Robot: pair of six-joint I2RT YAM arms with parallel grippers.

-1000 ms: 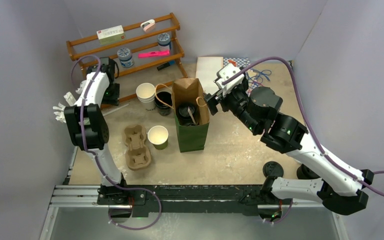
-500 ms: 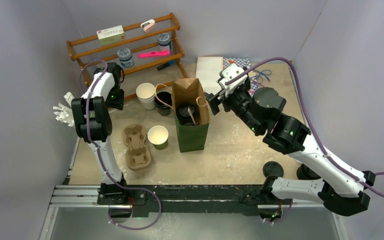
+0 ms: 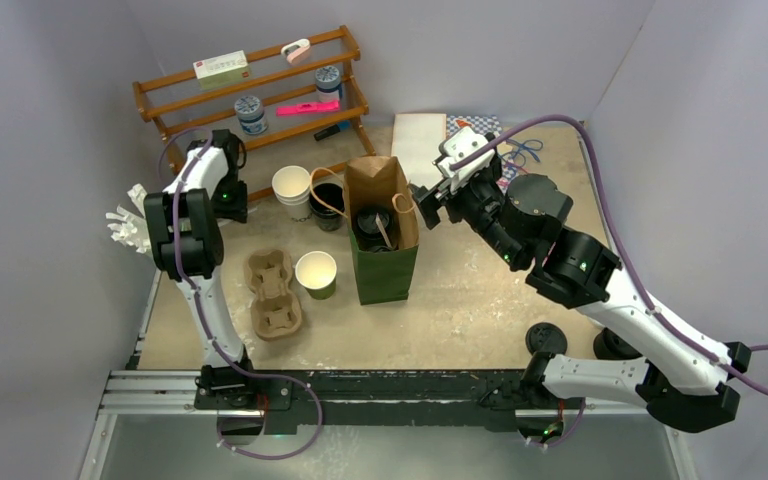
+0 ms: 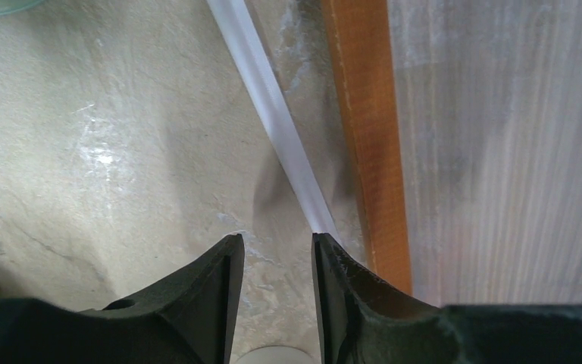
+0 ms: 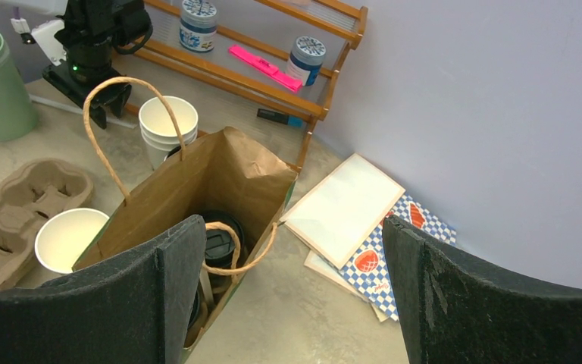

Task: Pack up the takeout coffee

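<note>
1. Left gripper: we are finding its fingers set narrow with bare table showing in the gap. It is holding nothing and is pointing down beside the wooden rack.
2. Clear straw: it is lying flat on the table along the rack's foot. Its end is running up against the inner edge of one finger rather than sitting in the gap.
3. Step in hand, as we are judging it: picking up the straw to go with the drink. We are advising a small sideways shift so the straw sits centred between the fingers, then a descent until the tips almost meet the table. The close should be gentle, since a thin tube is likely to roll or crush.
4. Right gripper: its fingers are spreading wide and empty, and it is hanging just beside the rim of the paper bag.
5. Takeout coffee: it is standing inside the bag with only its black lid showing. It is close to the right gripper and well apart from the left one.
</note>
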